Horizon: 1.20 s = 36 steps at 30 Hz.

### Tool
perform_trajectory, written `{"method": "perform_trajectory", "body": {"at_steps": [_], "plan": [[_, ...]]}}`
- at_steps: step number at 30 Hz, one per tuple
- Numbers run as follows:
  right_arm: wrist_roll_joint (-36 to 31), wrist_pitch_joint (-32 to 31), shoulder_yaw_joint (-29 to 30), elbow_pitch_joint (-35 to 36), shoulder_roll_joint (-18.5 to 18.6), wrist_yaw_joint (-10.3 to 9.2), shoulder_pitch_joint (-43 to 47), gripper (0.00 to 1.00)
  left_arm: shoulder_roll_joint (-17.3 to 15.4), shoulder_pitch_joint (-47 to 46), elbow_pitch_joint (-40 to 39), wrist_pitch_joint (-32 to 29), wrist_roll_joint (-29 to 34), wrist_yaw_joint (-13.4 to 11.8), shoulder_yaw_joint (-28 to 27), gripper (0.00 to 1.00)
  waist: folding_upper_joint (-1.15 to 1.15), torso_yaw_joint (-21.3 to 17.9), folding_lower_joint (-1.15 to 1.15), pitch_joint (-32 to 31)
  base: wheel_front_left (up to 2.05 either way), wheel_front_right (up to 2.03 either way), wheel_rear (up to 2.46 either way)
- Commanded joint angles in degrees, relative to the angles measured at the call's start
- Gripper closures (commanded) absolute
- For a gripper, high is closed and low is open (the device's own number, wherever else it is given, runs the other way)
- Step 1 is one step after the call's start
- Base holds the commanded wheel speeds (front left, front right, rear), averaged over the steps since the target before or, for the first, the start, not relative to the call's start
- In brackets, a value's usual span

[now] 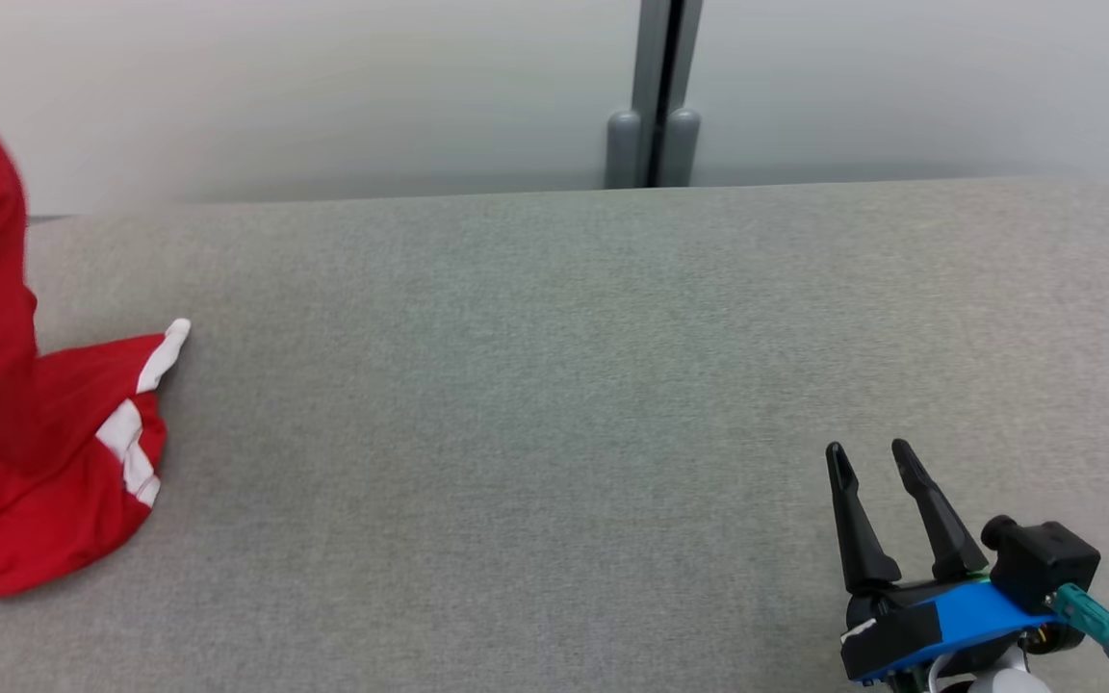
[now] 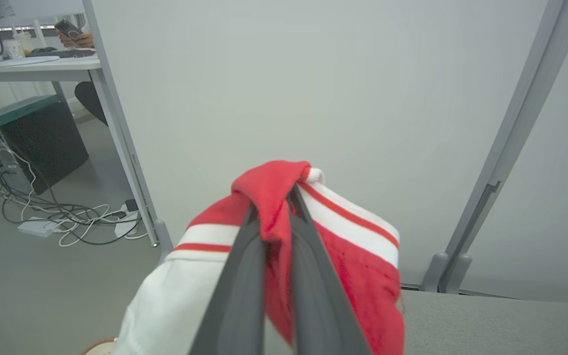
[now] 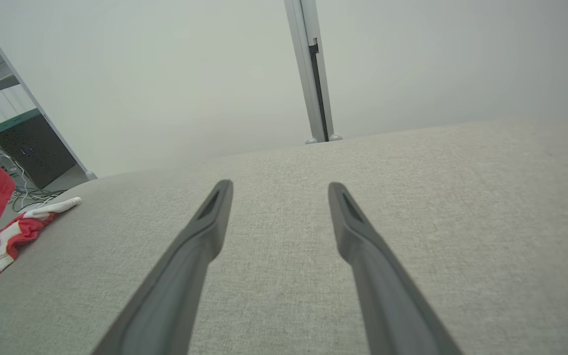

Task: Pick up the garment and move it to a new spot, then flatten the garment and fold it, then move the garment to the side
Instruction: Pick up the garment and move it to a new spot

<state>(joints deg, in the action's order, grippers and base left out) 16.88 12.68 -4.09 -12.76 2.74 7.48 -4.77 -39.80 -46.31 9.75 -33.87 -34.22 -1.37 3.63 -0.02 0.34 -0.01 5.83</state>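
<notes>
Right end effector (image 1: 868, 449) hovers wide open and empty over the near right of the surface (image 1: 554, 385). Left end effector (image 2: 274, 202) is pinched tight on the red-and-white garment (image 1: 35, 452), which hangs at the left with its lower part resting on the surface. Pick-up looks to be in hand; the next move likely calls for carrying it rightward.

Head view: garment (image 1: 35, 481) runs off left edge, top part blurred; right end effector (image 1: 868, 449) base cut off at btm. Wrist view: left end effector (image 2: 274, 197) tips buried in garment.
</notes>
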Motion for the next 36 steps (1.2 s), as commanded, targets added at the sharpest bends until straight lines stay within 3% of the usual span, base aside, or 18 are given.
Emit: {"method": "perform_trajectory", "body": {"at_steps": [1, 10, 19, 26, 36], "plan": [[0.52, 0.35, 0.09, -0.32, 0.28, 0.02, 0.64, 0.00, 0.78, -1.13, -1.27, 0.03, 0.83, 0.17, 1.04, 1.00, 0.02, -1.58, 0.01, -1.48, 0.00, 0.00, 0.00], [1.52, 1.09, -1.44, -1.49, 0.29, 0.03, 1.08, 0.00, 6.60, -7.52, -9.59, -3.30, 1.73, 0.75, 8.58, 1.00, 0.02, -7.54, 0.01, -3.08, 0.00, 0.00, 0.00], [1.65, 1.26, -1.10, -1.32, 0.25, 0.03, -0.05, 0.00, 12.69, -6.50, -10.41, -3.66, 1.15, 2.01, 15.02, 1.00, 0.02, -13.29, 0.01, -0.86, 0.00, 0.00, 0.00], [2.83, 1.60, -1.82, -1.70, 0.25, 0.03, -1.48, 0.00, 19.46, 0.34, -4.79, 0.54, -0.91, 1.31, 18.77, 1.00, 0.02, -16.51, 0.01, 1.18, 0.00, 0.00, 0.00], [3.78, 2.17, -2.63, -3.45, 0.27, 0.03, -2.43, 0.00, 25.21, 11.17, 8.91, 8.20, -1.33, 1.63, 22.83, 1.00, 0.02, -17.83, 0.01, 2.66, 0.00, 0.00, 0.00]]}}
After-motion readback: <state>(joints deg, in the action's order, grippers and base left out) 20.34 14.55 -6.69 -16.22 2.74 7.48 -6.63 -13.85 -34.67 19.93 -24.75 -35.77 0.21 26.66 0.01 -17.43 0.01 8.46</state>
